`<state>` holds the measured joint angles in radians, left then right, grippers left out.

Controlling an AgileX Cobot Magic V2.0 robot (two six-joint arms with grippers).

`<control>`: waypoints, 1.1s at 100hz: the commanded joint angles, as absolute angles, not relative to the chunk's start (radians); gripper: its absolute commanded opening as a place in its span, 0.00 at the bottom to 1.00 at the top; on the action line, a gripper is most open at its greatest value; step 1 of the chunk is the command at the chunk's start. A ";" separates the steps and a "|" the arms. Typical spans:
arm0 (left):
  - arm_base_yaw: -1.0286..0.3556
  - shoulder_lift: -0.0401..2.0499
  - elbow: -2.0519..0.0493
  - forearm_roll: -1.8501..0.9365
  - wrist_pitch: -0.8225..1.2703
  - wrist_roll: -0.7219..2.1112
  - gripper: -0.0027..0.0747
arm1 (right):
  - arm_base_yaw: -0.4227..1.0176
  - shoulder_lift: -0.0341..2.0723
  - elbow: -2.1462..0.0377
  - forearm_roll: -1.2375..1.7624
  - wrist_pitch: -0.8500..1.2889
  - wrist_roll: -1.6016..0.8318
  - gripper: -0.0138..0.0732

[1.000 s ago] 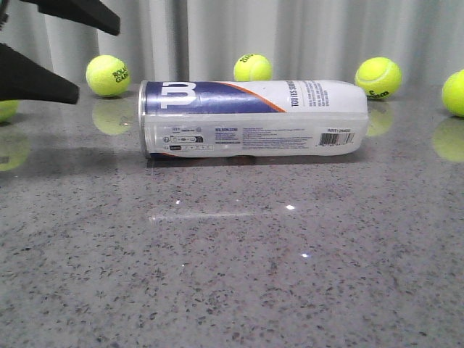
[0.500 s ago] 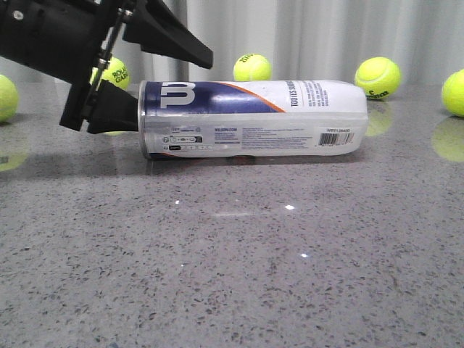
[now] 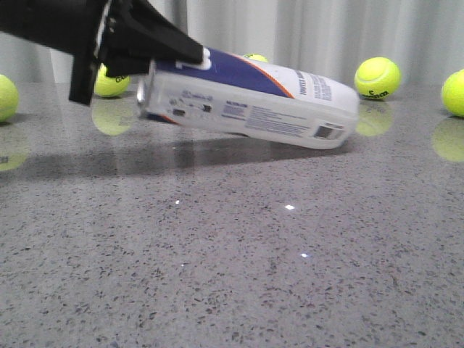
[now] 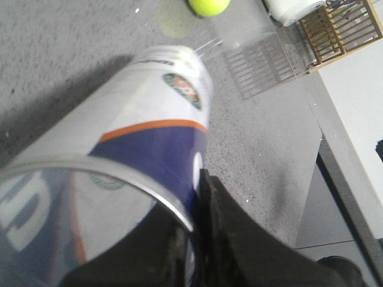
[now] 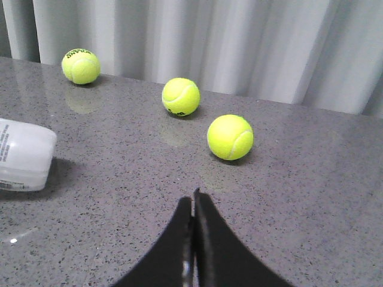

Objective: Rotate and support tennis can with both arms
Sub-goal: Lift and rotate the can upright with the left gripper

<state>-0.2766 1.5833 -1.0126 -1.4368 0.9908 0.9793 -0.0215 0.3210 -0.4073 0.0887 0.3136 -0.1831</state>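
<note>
The tennis can [image 3: 254, 101] is a long clear tube with a navy-and-white label and an orange stripe. It is tilted: its silver-rimmed left end is lifted and its right end rests on the grey table [image 3: 232, 275]. My left gripper [image 3: 156, 58] is shut on the can's rim, one finger inside the mouth and one outside. The left wrist view shows the can [image 4: 149, 119] running away from the left gripper [image 4: 194, 200]. My right gripper [image 5: 193, 200] is shut and empty over the table, apart from the can's white end [image 5: 21, 155]. It is out of the front view.
Tennis balls lie along the back of the table: two at the right [image 3: 377, 77] [image 3: 455, 93], one behind the can [image 3: 254, 56], two at the left [image 3: 109, 83] [image 3: 3, 96]. Three balls [image 5: 230, 137] show ahead of the right gripper. A wooden crate [image 4: 341, 27] stands beyond the table.
My left gripper came in from the left, closed on the can's rim and lifted that end. The can went from lying flat to tilted and rolled a little.
</note>
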 commanded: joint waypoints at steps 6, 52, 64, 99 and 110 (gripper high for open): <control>-0.235 1.418 -1.036 -1.394 0.998 0.993 0.01 | -0.028 0.326 -0.435 0.090 0.235 -0.184 0.08; -0.145 0.980 -1.213 -0.604 1.130 0.569 0.01 | -0.028 0.326 -0.435 0.090 0.235 -0.184 0.08; -0.145 0.957 -1.288 -0.460 1.233 0.480 0.01 | -0.028 0.326 -0.435 0.090 0.235 -0.184 0.08; -0.148 0.957 -1.315 -0.252 1.275 0.351 0.01 | -0.028 0.326 -0.435 0.090 0.235 -0.184 0.08; -0.148 0.957 -1.303 -0.247 1.275 0.351 0.01 | -0.028 0.326 -0.435 0.090 0.235 -0.184 0.08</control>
